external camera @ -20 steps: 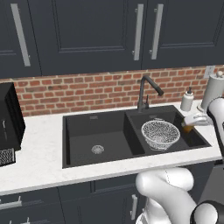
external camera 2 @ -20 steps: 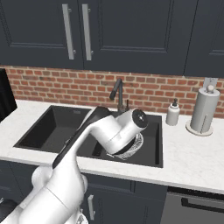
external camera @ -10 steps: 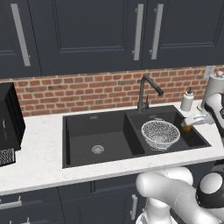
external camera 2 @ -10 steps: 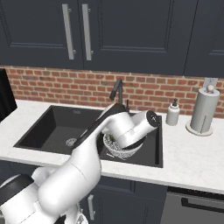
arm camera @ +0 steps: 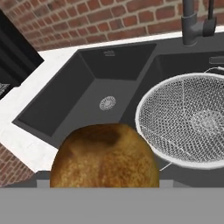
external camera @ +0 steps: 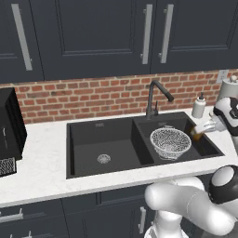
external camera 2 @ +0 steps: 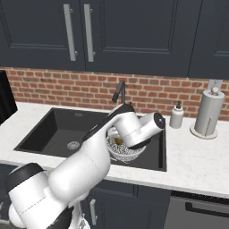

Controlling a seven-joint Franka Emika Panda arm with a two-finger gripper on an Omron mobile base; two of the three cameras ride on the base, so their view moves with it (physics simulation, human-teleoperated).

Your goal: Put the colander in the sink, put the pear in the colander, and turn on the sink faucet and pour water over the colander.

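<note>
- The pear (arm camera: 104,155) sat in the hand (external camera: 203,130), close against the hand camera; the fingers themselves were covered by the fruit, so the hand looked closed on it, though how wide the jaws stood could not be read.
- In the left base view the pear (external camera: 196,135) hung at the right rim of the smaller basin, just beside the colander (external camera: 170,142) and not over its middle.
- The colander (arm camera: 189,119) rested in the smaller basin of the sink (external camera: 100,142), apparently empty, with its mesh rim near the basin walls.
- Risk, as a judgement: let go from this spot, the pear could strike the rim and roll into the basin beside the bowl, since it was off-centre.
- A low approach could nudge or tip the light colander against the sink faucet (external camera: 156,96), which stood just behind it.
- In the right base view the arm covered part of the colander (external camera 2: 120,152) and the hand.
- The soap bottle (external camera: 199,106) and paper-towel roll (external camera 2: 207,113) stood on the surface (external camera: 42,176) to the right, near the arm's sweep.
- The faucet's lever was too small to read.
</note>
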